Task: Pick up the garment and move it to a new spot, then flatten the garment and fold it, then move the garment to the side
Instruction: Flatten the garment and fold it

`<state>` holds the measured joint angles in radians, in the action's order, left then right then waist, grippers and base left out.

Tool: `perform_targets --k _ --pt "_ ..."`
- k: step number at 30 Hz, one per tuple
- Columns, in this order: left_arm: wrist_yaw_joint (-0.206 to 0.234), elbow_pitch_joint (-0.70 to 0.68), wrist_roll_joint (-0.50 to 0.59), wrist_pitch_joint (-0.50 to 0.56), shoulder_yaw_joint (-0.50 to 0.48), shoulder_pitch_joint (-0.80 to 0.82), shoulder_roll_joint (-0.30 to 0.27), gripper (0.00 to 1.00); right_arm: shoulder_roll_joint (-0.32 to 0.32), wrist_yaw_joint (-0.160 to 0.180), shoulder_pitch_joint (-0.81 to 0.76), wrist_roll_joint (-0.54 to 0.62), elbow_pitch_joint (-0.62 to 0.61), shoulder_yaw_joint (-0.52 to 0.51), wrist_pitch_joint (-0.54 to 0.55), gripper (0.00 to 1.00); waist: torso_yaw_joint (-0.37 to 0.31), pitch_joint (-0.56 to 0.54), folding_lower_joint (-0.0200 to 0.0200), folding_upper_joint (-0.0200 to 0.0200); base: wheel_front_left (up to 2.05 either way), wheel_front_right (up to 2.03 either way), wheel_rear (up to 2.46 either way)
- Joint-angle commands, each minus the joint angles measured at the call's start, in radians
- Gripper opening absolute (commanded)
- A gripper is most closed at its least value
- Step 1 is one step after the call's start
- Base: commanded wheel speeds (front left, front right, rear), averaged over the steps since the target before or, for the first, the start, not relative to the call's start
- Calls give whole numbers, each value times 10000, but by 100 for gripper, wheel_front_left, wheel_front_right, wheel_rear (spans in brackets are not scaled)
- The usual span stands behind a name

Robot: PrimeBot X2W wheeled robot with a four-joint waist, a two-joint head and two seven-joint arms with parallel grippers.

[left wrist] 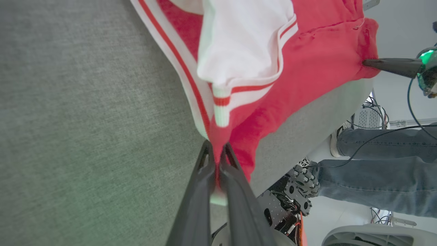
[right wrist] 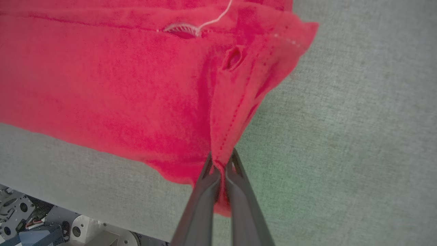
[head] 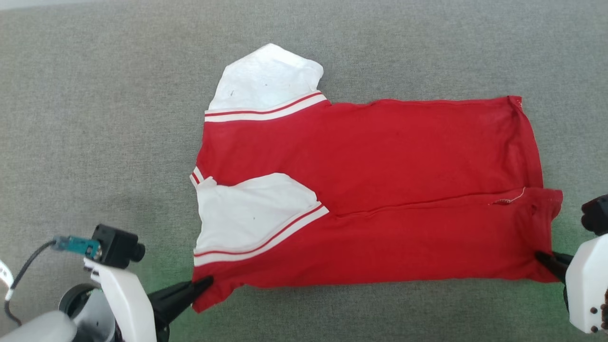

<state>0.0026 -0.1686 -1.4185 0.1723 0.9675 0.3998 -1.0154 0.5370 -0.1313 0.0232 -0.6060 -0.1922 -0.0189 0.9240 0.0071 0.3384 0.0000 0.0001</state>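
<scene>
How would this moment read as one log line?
step: fold | garment: flat, part-folded | left fingers: shut on its corner | right fingers: shut on its corner

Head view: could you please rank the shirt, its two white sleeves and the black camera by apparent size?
1. shirt
2. near sleeve and far sleeve, roughly alike
3. camera, smallest despite being nearer

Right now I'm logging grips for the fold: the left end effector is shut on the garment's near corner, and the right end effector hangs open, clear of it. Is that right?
One part is wrong: the right end effector is shut too, pinching a near hem corner of the garment, as the right wrist view shows. The left end effector is shut on its corner.
</scene>
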Motion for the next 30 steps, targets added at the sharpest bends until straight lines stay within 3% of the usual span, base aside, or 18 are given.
perform_targets --k 1,2,3,4,5,6,7,12,16,20,23,27,30 --pt "98 -166 106 -119 15 -223 -110 0 -100 12 -105 -20 -142 -135 -96 0 0 40 0 -1 0 0 0" --pt "188 -250 122 -260 -24 -253 -84 0 -160 12 -110 32 -210 -211 -199 12 6 58 0 -1 0 0 0" --pt "240 -304 102 -351 -72 -290 -60 0 -225 12 -80 124 -254 -290 -334 38 5 72 0 -1 0 0 0" --pt "276 -347 116 -412 -78 -335 -58 5 -295 12 -40 196 -267 -361 -433 83 -2 76 0 -1 0 0 0" --pt "276 -347 116 -412 -78 -335 -58 5 -295 12 -40 196 -267 -361 -433 83 -2 76 0 -1 0 0 0" --pt "327 -368 216 -500 -116 -317 -73 38 -370 12 0 268 -276 -414 -528 100 -12 73 0 -1 0 0 0" --pt "356 -377 190 -581 -166 -323 -79 100 -468 12 72 337 -320 -455 -631 100 -38 78 0 -1 0 0 0" --pt "523 -405 214 -1021 -579 -122 -393 100 -1071 9 524 820 -596 -773 -1482 100 -221 144 0 -1 0 0 0" --pt "692 -93 430 -1914 -1254 250 -517 100 -1571 9 1119 1566 -703 -481 -3160 100 -558 285 0 -1 0 0 0" --pt "253 989 776 -3016 -1864 675 -434 100 -2249 9 1698 2484 -127 57 -5307 100 -1064 483 0 -1 0 0 0" --pt "-73 2317 938 -3460 -2344 1593 33 100 -3012 10 2185 2988 591 631 -6930 100 -1619 771 0 -1 0 0 0" --pt "-313 3572 1505 -3076 -2475 3108 395 100 -3636 9 2569 3229 1140 922 -7977 100 -2201 1122 0 -1 0 0 0" --pt "-535 4460 1937 -2211 -2284 4411 662 100 -3871 10 2692 3327 1458 969 -8406 100 -2558 1327 0 -1 0 0 0"
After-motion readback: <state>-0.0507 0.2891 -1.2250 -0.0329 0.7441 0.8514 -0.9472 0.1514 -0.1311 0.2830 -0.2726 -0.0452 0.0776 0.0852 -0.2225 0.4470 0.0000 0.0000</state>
